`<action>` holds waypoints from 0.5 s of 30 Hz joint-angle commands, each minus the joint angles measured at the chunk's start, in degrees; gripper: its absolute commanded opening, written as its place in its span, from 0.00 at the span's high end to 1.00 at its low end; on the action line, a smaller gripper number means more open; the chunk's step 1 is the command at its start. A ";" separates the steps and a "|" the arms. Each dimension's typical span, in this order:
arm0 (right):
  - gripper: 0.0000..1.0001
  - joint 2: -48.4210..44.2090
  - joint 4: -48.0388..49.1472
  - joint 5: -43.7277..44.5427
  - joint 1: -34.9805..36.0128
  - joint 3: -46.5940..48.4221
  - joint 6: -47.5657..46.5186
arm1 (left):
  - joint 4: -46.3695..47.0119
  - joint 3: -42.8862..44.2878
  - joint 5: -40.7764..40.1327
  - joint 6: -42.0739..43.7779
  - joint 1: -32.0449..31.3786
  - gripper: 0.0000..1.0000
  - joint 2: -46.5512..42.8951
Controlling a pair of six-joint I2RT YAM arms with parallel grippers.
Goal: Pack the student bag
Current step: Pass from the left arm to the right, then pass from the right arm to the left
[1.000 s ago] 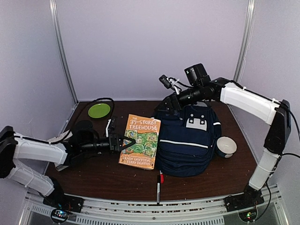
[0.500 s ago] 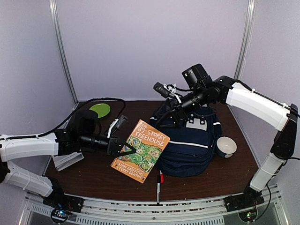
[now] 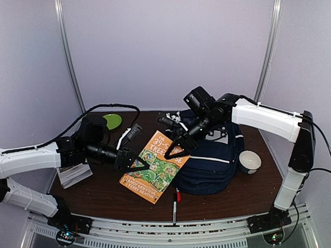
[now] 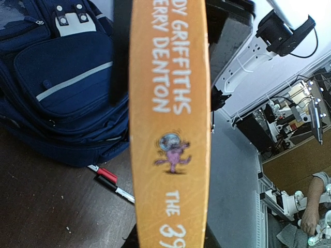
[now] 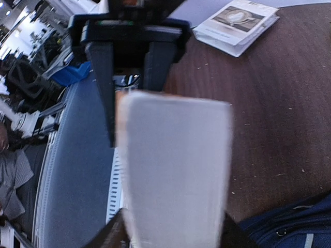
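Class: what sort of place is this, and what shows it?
Likely a robotics lab: the left arm and right arm are mounted at a table inside plain panels, with a cluttered bench beyond.

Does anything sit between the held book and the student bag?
Only the right tool, its jaws straddling the book's page edge and its arm reaching over the student bag. The left tool grips the book's spine side.

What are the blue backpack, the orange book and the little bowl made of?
The backpack looks like woven cloth: matte navy, with soft folds, stitched seams and shiny white stripes. The book is paper, probably with a thin card cover, smooth and printed; its edge shows white pages. The bowl looks hard and smooth, white inside. It may be ceramic or plastic; I can't tell which.
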 commanded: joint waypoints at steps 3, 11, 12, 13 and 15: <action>0.92 0.84 -10.06 -10.12 0.19 5.13 -7.38 | 1.36 3.17 -3.36 4.03 -0.26 0.72 -1.85; 1.00 -1.39 -6.32 -14.81 -4.69 5.54 -1.30 | 3.69 -1.20 -5.07 6.23 -0.49 0.40 -0.80; 1.00 -1.33 -5.88 -14.87 -5.18 5.54 -0.69 | 3.94 -1.56 -5.23 6.41 -0.62 0.40 -0.46; 1.00 -1.30 -5.89 -14.65 -5.58 5.70 -0.56 | 4.17 -1.77 -5.48 6.57 -0.91 0.40 -0.20; 1.00 -1.21 -5.57 -14.83 -6.03 5.77 0.13 | 4.34 -1.67 -6.04 6.89 -1.61 0.40 0.55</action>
